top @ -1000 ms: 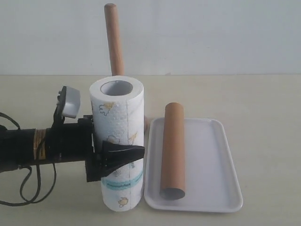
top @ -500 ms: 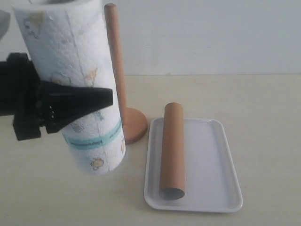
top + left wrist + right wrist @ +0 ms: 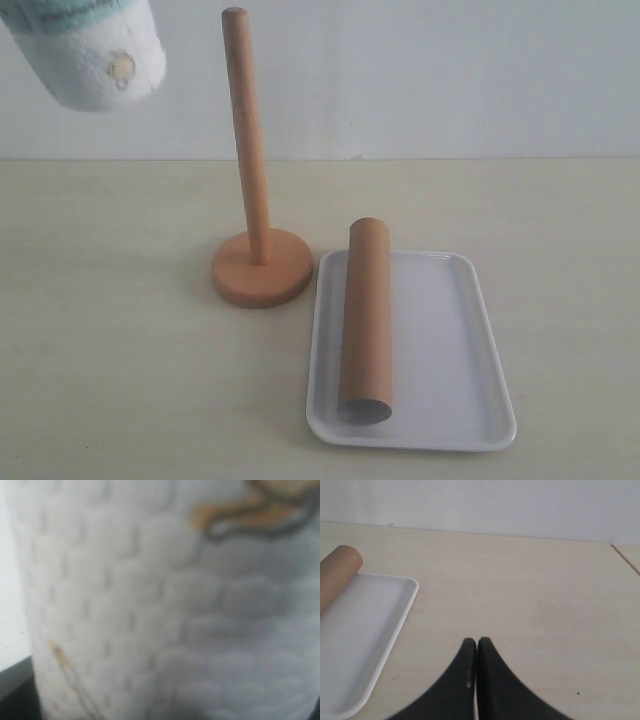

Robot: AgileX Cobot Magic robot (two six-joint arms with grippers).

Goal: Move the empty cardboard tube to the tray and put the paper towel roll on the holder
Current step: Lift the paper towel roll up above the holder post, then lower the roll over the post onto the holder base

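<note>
The paper towel roll (image 3: 95, 55) hangs high at the top left of the exterior view, only its lower end with the teal band showing, tilted. It fills the left wrist view (image 3: 165, 605), so my left gripper is shut on it, with only bits of the fingers showing at the lower corners. The wooden holder (image 3: 250, 150) stands bare at the middle, right of and below the roll. The brown cardboard tube (image 3: 366, 315) lies lengthwise along the left side of the white tray (image 3: 440, 340). My right gripper (image 3: 477, 641) is shut and empty above the table, beside the tray (image 3: 365, 625) and tube (image 3: 335, 572).
The holder's round base (image 3: 262, 270) sits just left of the tray's far left corner. A pale wall stands behind the beige table (image 3: 120, 350). A table edge shows in the right wrist view (image 3: 625, 560).
The left gripper has lifted the paper towel roll from the table in front of the holder up and to the left, out of most of the exterior view. Tube and tray have not moved.
</note>
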